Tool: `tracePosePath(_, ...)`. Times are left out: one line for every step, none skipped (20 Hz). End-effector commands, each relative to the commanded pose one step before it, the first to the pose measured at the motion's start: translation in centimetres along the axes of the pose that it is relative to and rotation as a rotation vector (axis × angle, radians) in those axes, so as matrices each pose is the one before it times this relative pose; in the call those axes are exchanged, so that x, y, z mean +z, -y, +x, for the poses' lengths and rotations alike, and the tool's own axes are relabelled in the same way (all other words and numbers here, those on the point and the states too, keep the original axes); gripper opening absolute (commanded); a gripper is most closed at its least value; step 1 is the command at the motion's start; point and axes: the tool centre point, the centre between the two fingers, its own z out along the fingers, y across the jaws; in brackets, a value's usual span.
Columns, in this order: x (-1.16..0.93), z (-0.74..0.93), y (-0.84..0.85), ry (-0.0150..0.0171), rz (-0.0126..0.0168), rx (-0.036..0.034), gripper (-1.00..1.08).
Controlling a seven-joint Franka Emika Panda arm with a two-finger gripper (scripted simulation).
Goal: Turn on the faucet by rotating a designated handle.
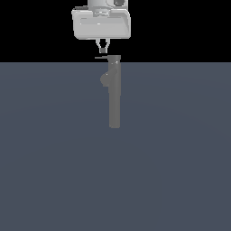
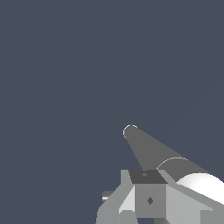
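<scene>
1. Exterior view: the arm comes down from the top edge, and only its pale hand body shows, set level and facing straight down. The gripper (image 1: 103, 49) hangs below that body, its two thin fingers (image 1: 100, 44) slanting in toward each other so that the tips stand narrow, almost together. The tips sit just above the handle (image 1: 102, 57); whether they touch it cannot be told.

2. Exterior view: the handle is a thin dark bar at the top of the faucet (image 1: 114, 97), sticking out level toward the exterior view's left. The faucet is a slim grey column standing upright on the floor (image 1: 49, 158), near the middle of the view and in its upper half. A rounded bulge (image 1: 104, 80) sits on the column's side toward the exterior view's left, below the handle. The gripper is over the handle's free part, not over the column itself. The plain blue-grey floor runs back to a black background.

3. Wrist view: the camera looks down along the column, which narrows away to its round foot on the floor. Pale and grey blocks of the hand crowd the near edge and cover the column's top. The gap between the fingertips is not clear here, and the handle cannot be made out with certainty.
</scene>
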Motion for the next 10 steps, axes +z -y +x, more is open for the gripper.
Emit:
tracePosePath(0.985, 0.792, 0.186, -0.00082, -0.00041, 0.00342, -1.0)
tracePosePath(0.318, 0.222, 0.05, 0.0002, -0.00016, 0.00106, -1.0)
tracePosePath(0.276, 0.189, 0.049, 0.00015, -0.00011, 0.00082, -1.0)
tracePosePath(0.237, 0.161, 0.034, 0.00016, -0.00011, 0.00082, -1.0)
tracePosePath(0.192, 0.127, 0.04, 0.00009, -0.00006, 0.00048, -1.0)
tracePosePath(0.151, 0.1, 0.025, 0.00009, -0.00006, 0.00048, -1.0)
tracePosePath(0.104, 0.066, 0.039, 0.0, 0.0, 0.0, -1.0)
tracePosePath(0.072, 0.051, -0.019, 0.00013, -0.00008, 0.00067, -1.0)
tracePosePath(0.021, 0.013, 0.008, 0.0, 0.0, 0.0, -1.0)
tracePosePath(0.0, 0.0, 0.0, 0.0, 0.0, 0.0, -1.0)
